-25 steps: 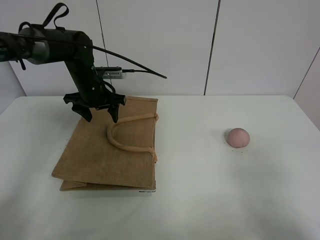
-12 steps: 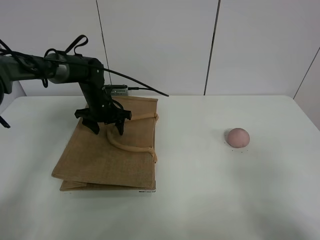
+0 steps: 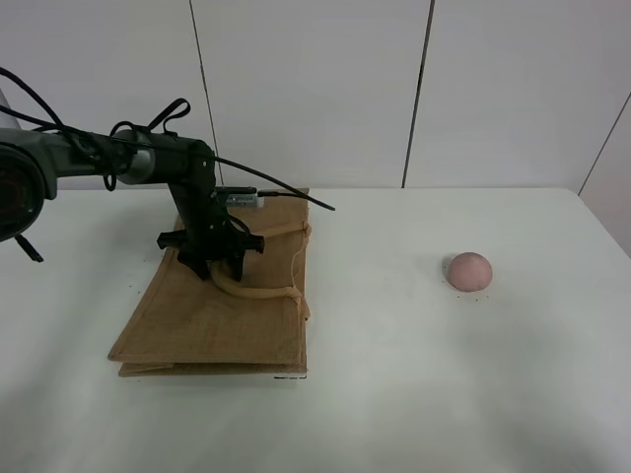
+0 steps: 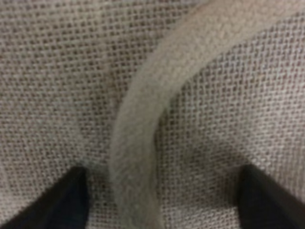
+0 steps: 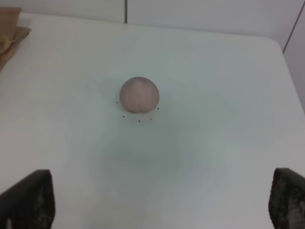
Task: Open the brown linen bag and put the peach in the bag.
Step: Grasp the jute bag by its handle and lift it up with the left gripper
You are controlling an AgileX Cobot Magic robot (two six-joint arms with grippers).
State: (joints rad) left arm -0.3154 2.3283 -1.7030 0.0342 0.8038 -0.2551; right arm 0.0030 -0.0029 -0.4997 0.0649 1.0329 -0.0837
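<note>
The brown linen bag (image 3: 197,320) lies flat and folded on the left of the white table. Its beige loop handle (image 3: 258,291) rests on top. My left gripper (image 3: 209,266) is open and pressed down on the bag, its two fingers either side of the handle. In the left wrist view the handle (image 4: 138,129) runs between the dark fingertips (image 4: 57,202) over the coarse weave (image 4: 52,71). The peach (image 3: 469,270) sits alone on the right of the table. My right gripper (image 5: 157,205) is open and empty, a way short of the peach (image 5: 138,95).
The white table (image 3: 394,374) ends at a white panelled wall behind. A corner of the bag (image 5: 9,28) shows at the edge of the right wrist view. The left arm's cables (image 3: 276,175) loop above the bag's far edge.
My left gripper has come down and a little to the right, from above the bag's far corner onto the handle. The bag has shifted slightly. The peach has not moved.
</note>
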